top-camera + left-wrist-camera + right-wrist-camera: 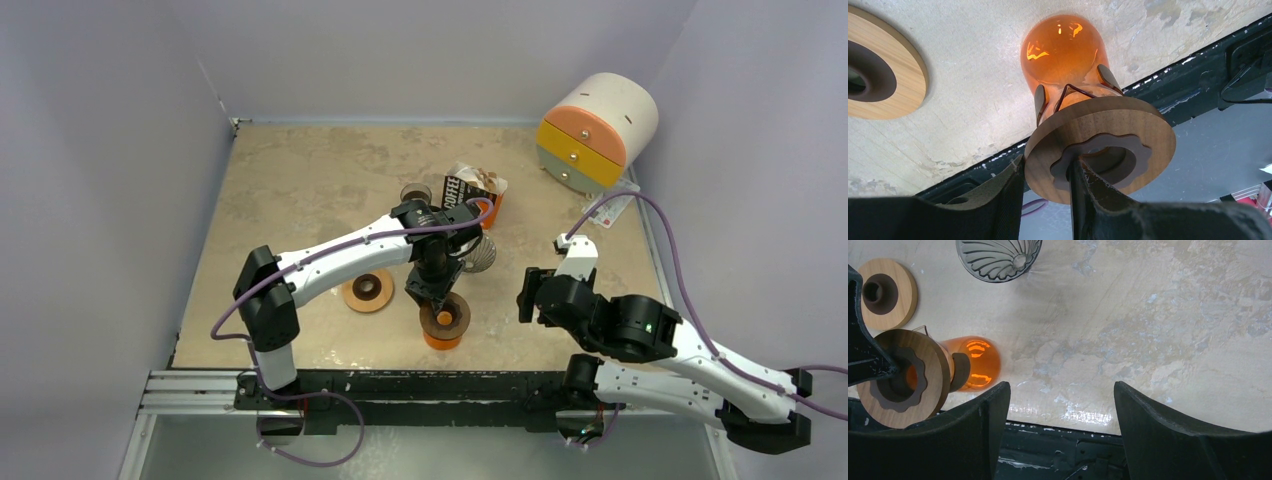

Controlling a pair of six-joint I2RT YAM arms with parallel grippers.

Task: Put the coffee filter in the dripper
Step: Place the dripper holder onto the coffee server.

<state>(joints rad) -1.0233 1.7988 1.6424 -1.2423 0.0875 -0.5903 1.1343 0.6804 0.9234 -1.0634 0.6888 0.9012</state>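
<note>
Beige stone tabletop [300, 180]: left gripper [1048, 165] clamped on the wooden collar [1128, 125] atop the orange carafe [1063, 50]; glass dripper [998, 257] just behind the carafe, nearer this arm; right gripper [1062, 390] open, empty.

We read one legible marking: the word "COFFEE", printed in white capitals on the black packet [459, 190] standing near the middle of the counter [300, 170]. Any further print on that packet is too small to read.
</note>
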